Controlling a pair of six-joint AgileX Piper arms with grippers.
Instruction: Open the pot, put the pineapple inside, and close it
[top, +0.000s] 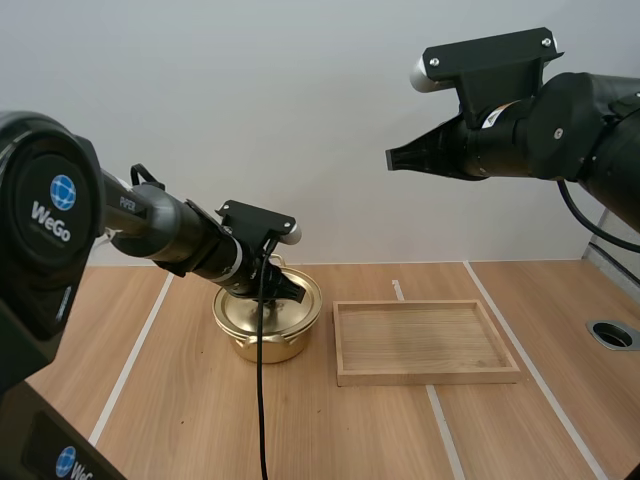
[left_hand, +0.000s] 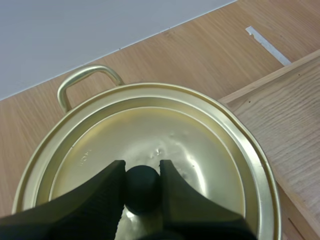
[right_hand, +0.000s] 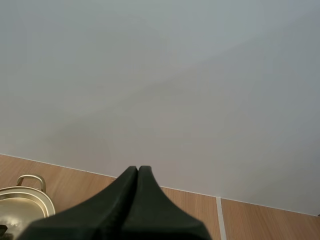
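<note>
**Entry: pot (top: 268, 318), brass-coloured, lid (left_hand: 165, 135) seated on it.**

- Location: stood on the table (top: 170, 400), directly beneath the left gripper (left_hand: 142, 172).
- Left gripper: fingers narrow, one ribbed face on each side of the lid's black knob (left_hand: 142, 192), pinching it.
- Axis: the knob rose upright from the lid's centre, so the way off appeared to run straight up from the hand.
- Loop handle (left_hand: 85, 80): lay beyond the fingertips, away from the grip.
- Wooden tray (top: 428, 376): lay just beside the pot, on the side toward the other arm. The two were not touching.
- Right gripper (top: 395, 158): fingers pressed together as one wedge, holding nothing. It hung high, with the pot well below and apart from it.
- Assessment: the left hand was much the nearer, and the opening lift looked to be its job.
</note>
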